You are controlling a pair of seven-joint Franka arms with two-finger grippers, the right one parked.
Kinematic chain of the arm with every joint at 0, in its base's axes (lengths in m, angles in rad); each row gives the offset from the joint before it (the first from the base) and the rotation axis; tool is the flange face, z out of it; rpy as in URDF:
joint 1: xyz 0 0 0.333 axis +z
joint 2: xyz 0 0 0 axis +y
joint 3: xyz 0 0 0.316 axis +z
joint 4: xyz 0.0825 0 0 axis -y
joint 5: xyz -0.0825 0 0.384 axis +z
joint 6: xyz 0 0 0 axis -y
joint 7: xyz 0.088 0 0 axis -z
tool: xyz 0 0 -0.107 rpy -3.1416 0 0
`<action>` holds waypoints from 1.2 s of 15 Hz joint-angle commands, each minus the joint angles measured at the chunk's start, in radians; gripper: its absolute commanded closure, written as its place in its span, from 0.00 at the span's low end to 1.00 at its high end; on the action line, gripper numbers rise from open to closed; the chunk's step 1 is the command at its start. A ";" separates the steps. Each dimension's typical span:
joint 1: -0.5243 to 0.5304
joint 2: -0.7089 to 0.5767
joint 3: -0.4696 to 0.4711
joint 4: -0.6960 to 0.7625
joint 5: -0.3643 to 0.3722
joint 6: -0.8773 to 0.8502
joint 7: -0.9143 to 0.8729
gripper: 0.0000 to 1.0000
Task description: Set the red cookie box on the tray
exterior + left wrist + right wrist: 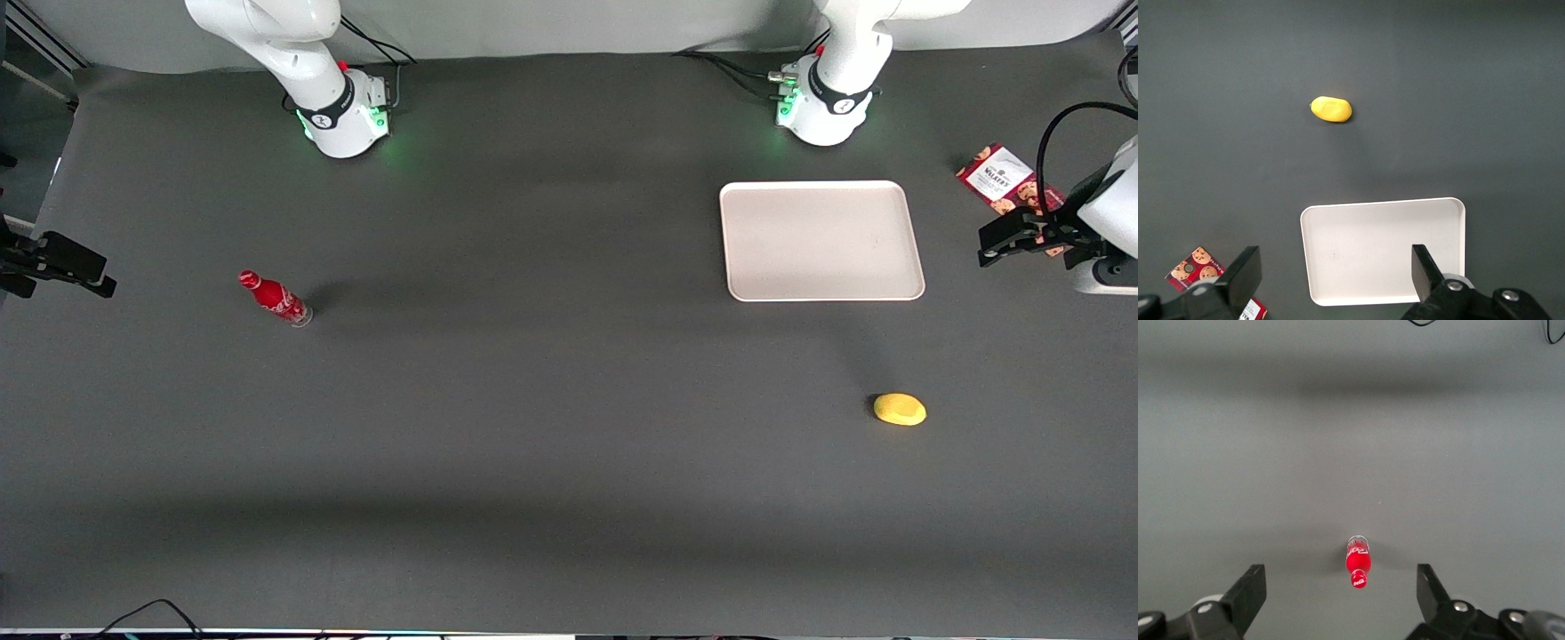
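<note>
Dark-red slim cookie box point(1005, 180) lies flat on counter, partly under end effector point(1013, 238), which is spread, empty; white flat rectangular tray point(821, 241) nearby.

A small red soda bottle point(275, 299) stands on the dark grey table point(533, 400) toward the parked arm's end. A yellow oval lemon-like object point(900, 409) lies toward the working arm's end.

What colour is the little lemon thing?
Yellow lemon, clearest in left wrist view; gripper open above cookie box.
</note>
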 commanded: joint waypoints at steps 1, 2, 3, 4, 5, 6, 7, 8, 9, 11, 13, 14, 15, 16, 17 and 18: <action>0.003 0.021 -0.003 0.028 0.002 -0.023 -0.022 0.00; 0.006 0.024 0.005 0.026 0.002 -0.023 -0.022 0.00; 0.013 0.029 0.010 0.026 0.003 -0.023 -0.022 0.00; 0.017 0.032 0.029 0.026 0.007 -0.023 -0.022 0.00; 0.018 0.042 0.059 0.026 0.008 -0.023 -0.022 0.00; 0.018 0.050 0.101 0.025 0.008 -0.023 -0.016 0.00; 0.017 0.059 0.149 0.023 0.010 -0.023 -0.017 0.00; 0.018 0.068 0.183 0.020 0.010 -0.024 -0.020 0.00; 0.018 0.093 0.229 0.020 0.013 -0.021 -0.022 0.00; 0.018 0.143 0.341 0.020 0.010 -0.009 -0.014 0.00; 0.020 0.161 0.440 -0.019 -0.001 0.003 -0.003 0.00; 0.027 0.164 0.474 -0.058 -0.006 0.025 -0.003 0.00; 0.043 0.164 0.499 -0.104 -0.009 0.064 0.000 0.00; 0.062 0.161 0.525 -0.157 -0.010 0.112 0.003 0.00; 0.073 0.148 0.548 -0.229 -0.010 0.169 0.006 0.00; 0.072 0.132 0.572 -0.298 -0.010 0.222 0.009 0.00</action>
